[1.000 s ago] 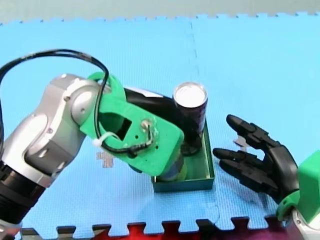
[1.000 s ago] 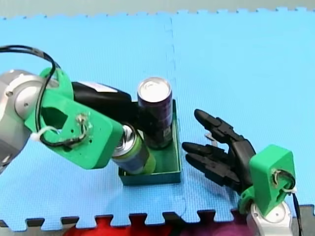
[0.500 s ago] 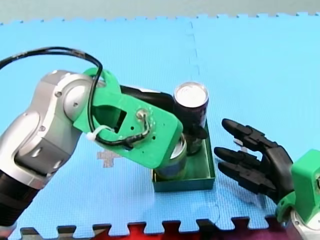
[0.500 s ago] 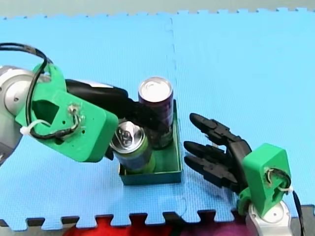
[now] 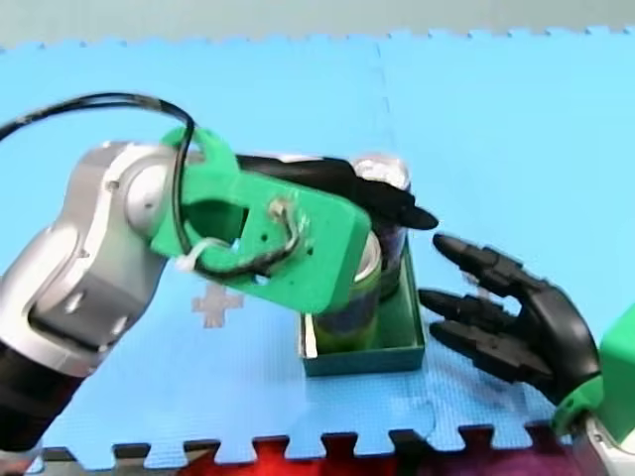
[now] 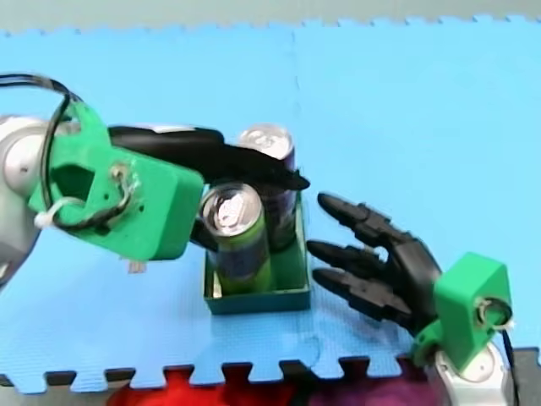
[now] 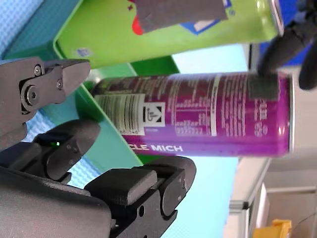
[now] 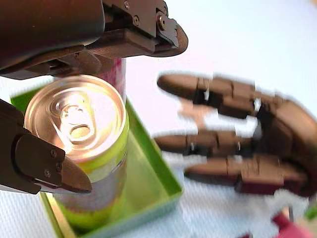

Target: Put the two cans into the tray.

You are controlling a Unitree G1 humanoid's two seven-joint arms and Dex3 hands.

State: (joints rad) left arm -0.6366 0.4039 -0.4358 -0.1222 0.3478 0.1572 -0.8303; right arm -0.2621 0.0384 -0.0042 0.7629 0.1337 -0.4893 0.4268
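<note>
Freeing the green can [image 6: 241, 241] in the tray [image 6: 254, 300]
My left hand [image 6: 203, 150] has its fingers [image 6: 275, 175] open; I should lift straight up, clear of the purple can [image 6: 266, 139]. My right hand [image 6: 380, 271] is open beside the tray.

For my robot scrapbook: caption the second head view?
Green can and purple can in the tray; left hand open at them, right hand open nearby.

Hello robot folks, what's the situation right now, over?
Left hand open around upright green can in tray. Purple can upright in tray behind it. Right hand open, right of tray.
</note>
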